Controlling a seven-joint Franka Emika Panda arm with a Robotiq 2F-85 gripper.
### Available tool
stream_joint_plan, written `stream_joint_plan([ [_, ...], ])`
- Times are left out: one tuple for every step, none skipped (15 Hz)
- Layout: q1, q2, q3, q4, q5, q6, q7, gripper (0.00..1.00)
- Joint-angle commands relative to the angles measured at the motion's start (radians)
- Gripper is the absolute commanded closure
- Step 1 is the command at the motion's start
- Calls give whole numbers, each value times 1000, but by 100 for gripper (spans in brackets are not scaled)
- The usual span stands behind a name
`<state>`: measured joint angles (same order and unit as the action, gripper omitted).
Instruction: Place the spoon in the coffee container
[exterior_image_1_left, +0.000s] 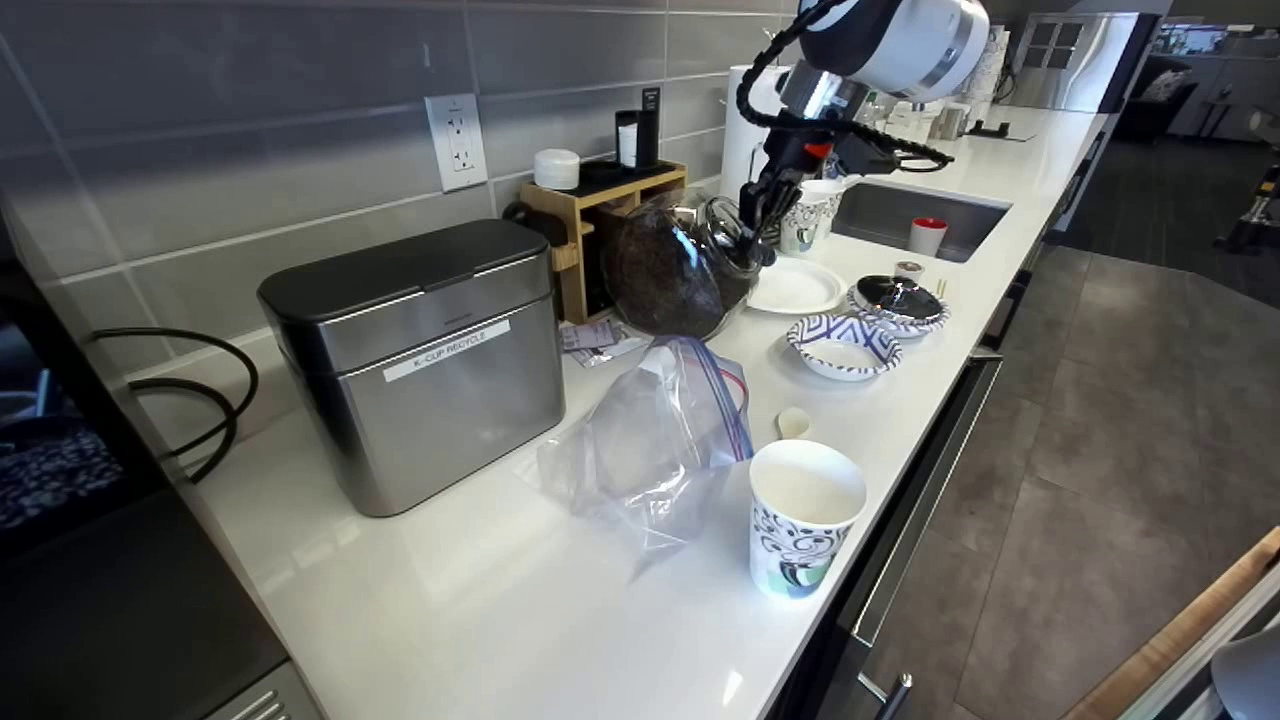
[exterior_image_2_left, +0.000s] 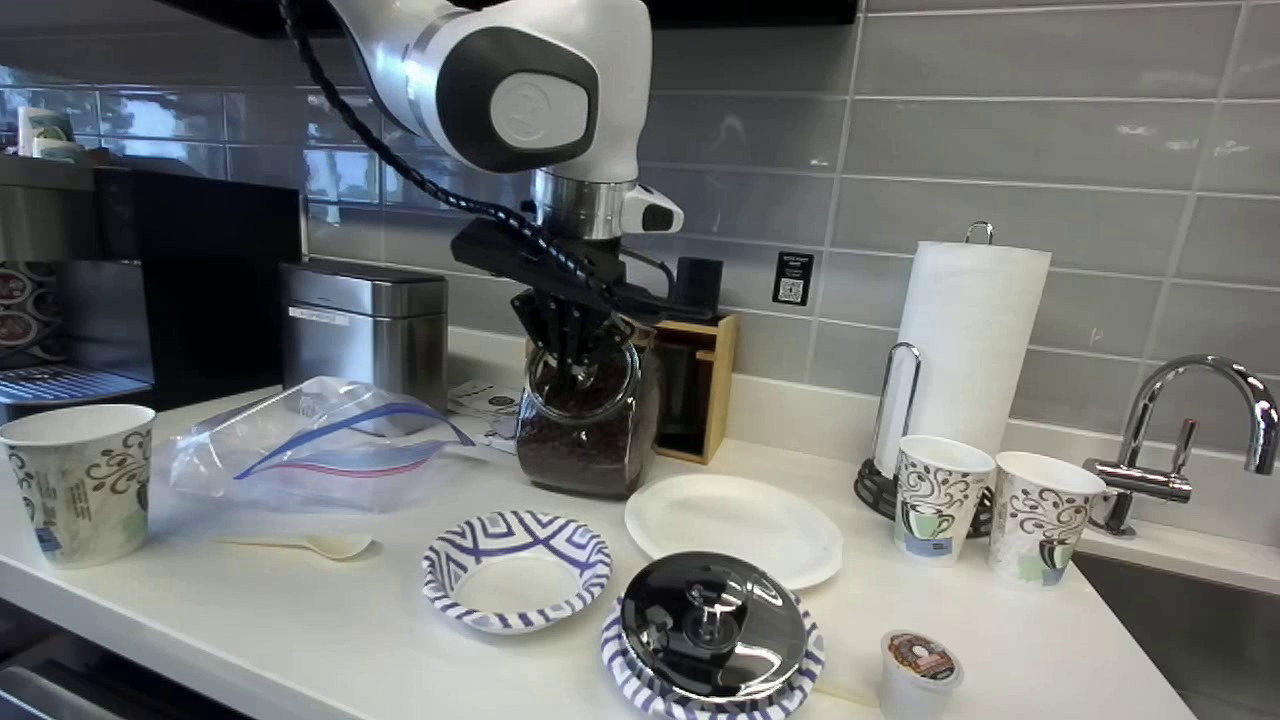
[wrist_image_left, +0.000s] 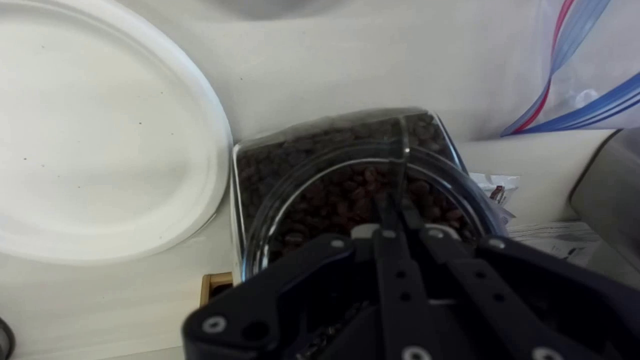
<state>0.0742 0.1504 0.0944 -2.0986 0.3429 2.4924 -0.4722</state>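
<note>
The coffee container (exterior_image_2_left: 580, 460), a see-through jar filled with dark beans, stands against the wooden rack with its round mouth slanting outward. My gripper (wrist_image_left: 395, 200) reaches into that mouth, its fingers drawn together over the beans; in the exterior views it comes down at the opening (exterior_image_2_left: 575, 365). A thin translucent strip (wrist_image_left: 402, 137) runs from the fingertips across the rim; I cannot tell whether it is held or part of the glass. A pale spoon (exterior_image_2_left: 340, 545) lies on the counter, apart from the gripper, between the plastic bag and the counter's front edge (exterior_image_1_left: 793, 423).
Close beside the jar are a white plate (exterior_image_2_left: 735, 525) and the wooden rack (exterior_image_2_left: 710, 390). A patterned bowl (exterior_image_2_left: 517, 570), a dark shiny lid (exterior_image_2_left: 713, 625) on another bowl, a clear bag (exterior_image_1_left: 660, 450), a paper cup (exterior_image_1_left: 805, 510) and the metal box (exterior_image_1_left: 450, 400) surround it.
</note>
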Motion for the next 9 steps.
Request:
stream_joint_plan([
  [-16, 22, 25, 0, 55, 52, 55, 99],
  [-19, 25, 29, -1, 70, 66, 59, 99],
  [-20, 28, 32, -2, 76, 86, 72, 99],
  [-22, 31, 34, -2, 83, 103, 79, 99],
  [-24, 36, 37, -1, 85, 117, 85, 99],
  [-28, 42, 42, 1, 99, 128, 82, 99],
  [-31, 48, 46, 4, 107, 132, 80, 99],
  [-34, 53, 51, 8, 118, 136, 78, 99],
  [-39, 57, 58, 10, 135, 144, 73, 99],
])
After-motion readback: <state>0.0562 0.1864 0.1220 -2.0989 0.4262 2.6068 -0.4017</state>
